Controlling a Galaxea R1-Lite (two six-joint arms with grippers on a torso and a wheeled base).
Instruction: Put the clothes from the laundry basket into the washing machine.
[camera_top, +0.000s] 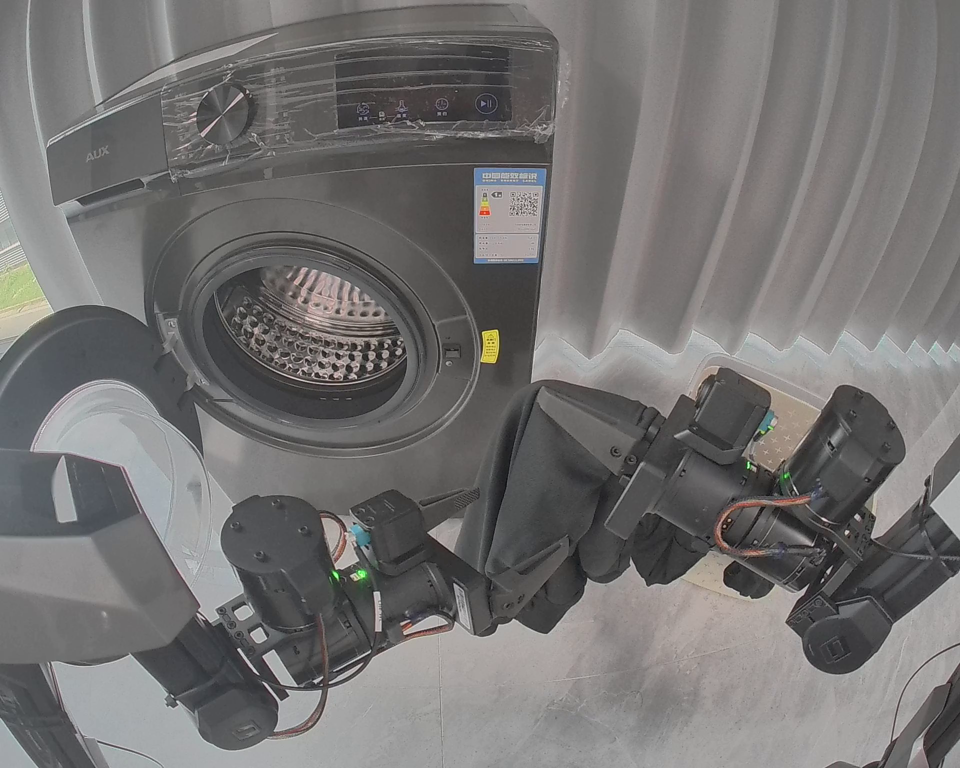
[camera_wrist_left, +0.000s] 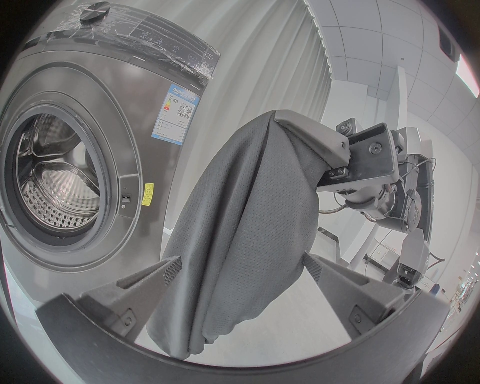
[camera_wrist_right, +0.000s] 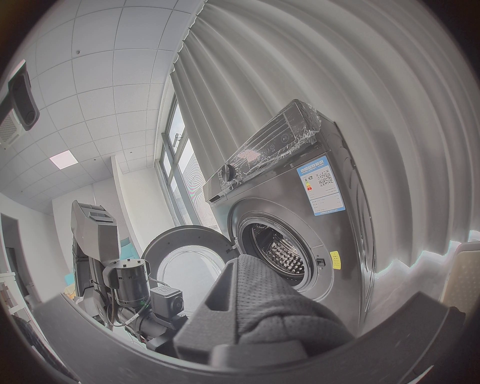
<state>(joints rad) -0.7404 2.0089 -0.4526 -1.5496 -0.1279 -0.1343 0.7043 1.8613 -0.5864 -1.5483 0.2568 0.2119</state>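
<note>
Head view: the washing machine (camera_top: 400, 225) stood in the upper left of the frame, its round door (camera_top: 75, 385) swung open to the far left and the steel drum (camera_top: 312, 330) exposed. One dark grey garment (camera_top: 530, 480) hung in the lower centre of the frame, in front of the machine's lower right corner and outside the drum opening. The right gripper (camera_top: 585, 428), coming in from the right side of the frame, had its jaws pinched on the garment's top edge, so the cloth draped down from it in long folds. The left gripper (camera_top: 515, 530) came in from the lower left, below the right one, with its jaws spread wide. In the left wrist view the cloth hung between its two fingers (camera_wrist_left: 150, 282), and one pad lay at the cloth's edge; whether it touched could not be told. In the right wrist view the knit cloth was bunched over that gripper's fingers, with the open drum behind it. The laundry basket (camera_top: 792, 425), pale and perforated, sat on the floor (camera_top: 600, 680) at mid right of the head view, largely hidden behind the right arm. A white curtain (camera_top: 750, 180) filled the upper right behind machine and basket.
</note>
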